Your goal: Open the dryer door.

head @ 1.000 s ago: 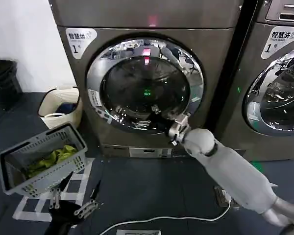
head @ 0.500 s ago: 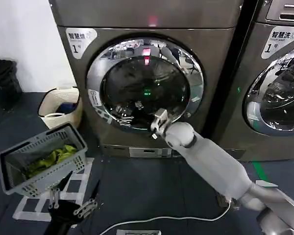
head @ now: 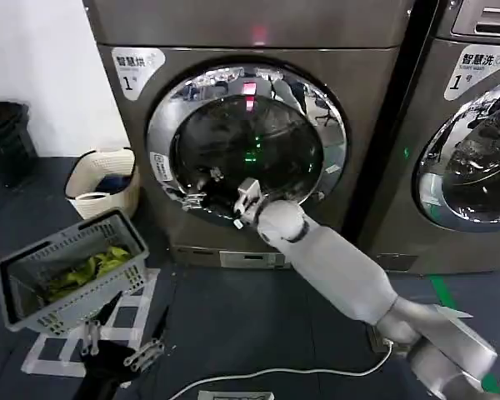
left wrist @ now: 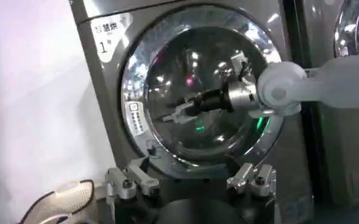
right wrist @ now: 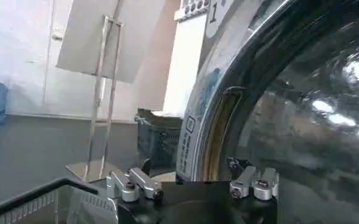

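Note:
The dryer (head: 250, 125) is a grey front loader marked "1", and its round glass door (head: 246, 146) with a chrome ring sits shut. My right gripper (head: 202, 188) is open in front of the door's lower left rim, fingers pointing at the ring. In the right wrist view the right gripper (right wrist: 194, 182) faces the chrome ring and a narrow recess (right wrist: 219, 137) in it, with nothing between its fingers. The left wrist view shows the same door (left wrist: 203, 91) with the right gripper (left wrist: 174, 113) held before the glass. My left gripper (head: 121, 350) hangs open low near the floor.
A grey basket (head: 71, 271) holding yellow-green cloth stands on the floor at the left. A cream hamper (head: 104, 179) sits beside the dryer. A second machine (head: 471, 133) stands to the right. A white cable (head: 283, 373) lies across the dark floor.
My right arm has swept left across the door, from its lower right side to its lower left rim. The left arm and the basket have stayed put.

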